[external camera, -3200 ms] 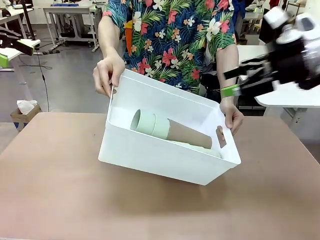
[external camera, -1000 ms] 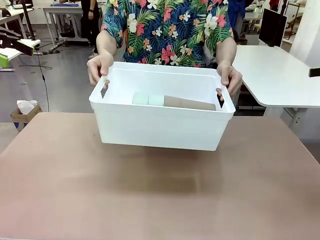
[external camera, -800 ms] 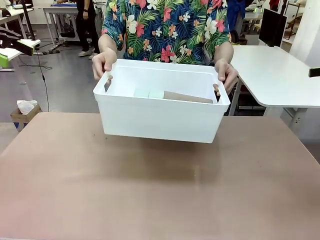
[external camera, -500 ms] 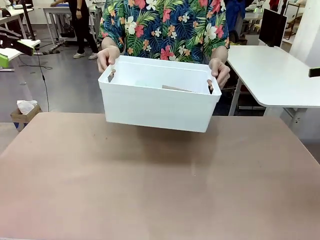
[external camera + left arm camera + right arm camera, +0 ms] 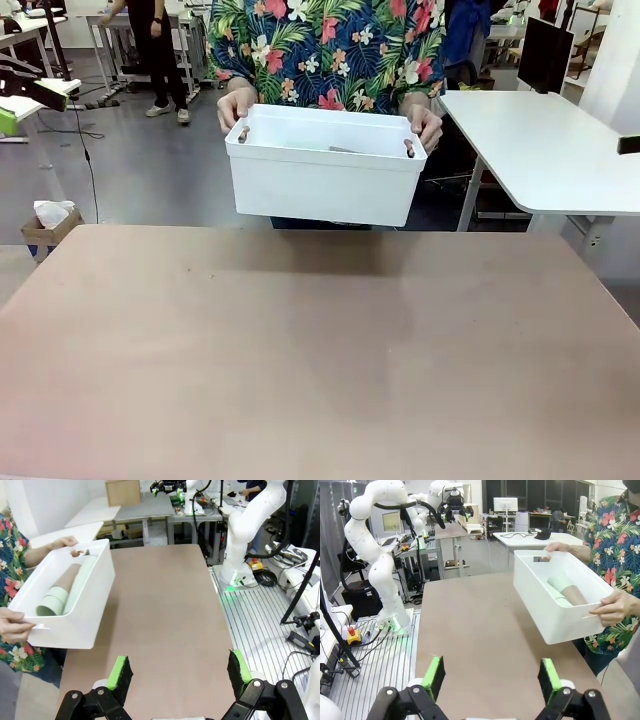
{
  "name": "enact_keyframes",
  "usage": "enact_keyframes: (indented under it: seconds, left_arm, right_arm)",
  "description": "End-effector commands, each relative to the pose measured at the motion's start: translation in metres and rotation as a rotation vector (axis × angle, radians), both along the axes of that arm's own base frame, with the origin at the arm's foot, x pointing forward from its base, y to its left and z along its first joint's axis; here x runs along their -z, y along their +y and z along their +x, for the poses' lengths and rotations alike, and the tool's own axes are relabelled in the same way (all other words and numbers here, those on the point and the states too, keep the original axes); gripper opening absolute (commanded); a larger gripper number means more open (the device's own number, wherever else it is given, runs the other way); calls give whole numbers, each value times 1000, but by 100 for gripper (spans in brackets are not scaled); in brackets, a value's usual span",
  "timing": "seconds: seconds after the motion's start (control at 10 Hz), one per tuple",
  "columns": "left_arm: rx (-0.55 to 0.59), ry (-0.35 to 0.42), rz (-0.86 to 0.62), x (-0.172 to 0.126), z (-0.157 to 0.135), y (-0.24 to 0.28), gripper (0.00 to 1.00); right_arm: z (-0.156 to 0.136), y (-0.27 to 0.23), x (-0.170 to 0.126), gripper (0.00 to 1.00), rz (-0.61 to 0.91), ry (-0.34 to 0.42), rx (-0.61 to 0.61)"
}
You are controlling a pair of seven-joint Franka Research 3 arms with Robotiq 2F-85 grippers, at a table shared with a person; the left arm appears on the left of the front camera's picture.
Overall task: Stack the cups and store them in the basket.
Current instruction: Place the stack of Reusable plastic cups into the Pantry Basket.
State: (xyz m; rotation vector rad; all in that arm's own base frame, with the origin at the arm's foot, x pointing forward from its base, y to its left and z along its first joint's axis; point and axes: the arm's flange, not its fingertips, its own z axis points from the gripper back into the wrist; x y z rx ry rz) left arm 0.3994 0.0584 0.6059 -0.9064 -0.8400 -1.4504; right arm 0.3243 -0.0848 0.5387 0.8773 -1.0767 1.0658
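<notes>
A person's hands (image 5: 237,105) hold the white basket (image 5: 325,185) by its end slots, lifted off the table at the far edge. Inside it the cups lie on their sides as a nested row: a taupe-brown cup (image 5: 65,580) with mint green cups (image 5: 51,602) stacked at one end, and another mint cup (image 5: 85,577) beside it. The right wrist view shows the same stack (image 5: 566,590) in the basket (image 5: 545,612). My left gripper (image 5: 180,670) is open and holds nothing, well back from the basket. My right gripper (image 5: 491,678) is also open with nothing in it.
The brown table (image 5: 320,350) stretches bare in front of me. A white side table (image 5: 540,150) stands at the far right. The right arm's base (image 5: 240,545) and the left arm's base (image 5: 380,560) stand at the table's near side.
The person levelled the tilted basket, lifted it off the table and carried it up and away toward their body. My right gripper drew back out of the front view.
</notes>
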Motion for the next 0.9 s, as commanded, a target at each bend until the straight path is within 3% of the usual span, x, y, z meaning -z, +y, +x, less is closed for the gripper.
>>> enact_keyframes:
  seconds: [0.0, 0.8]
  left_arm:
    - [3, 7, -4, -4, -2, -1, 100]
    - [3, 7, -4, -4, -2, -1, 100]
  right_arm:
    - [-2, 3, -1, 100, 26, 1, 8]
    - [-2, 3, -1, 100, 26, 1, 8]
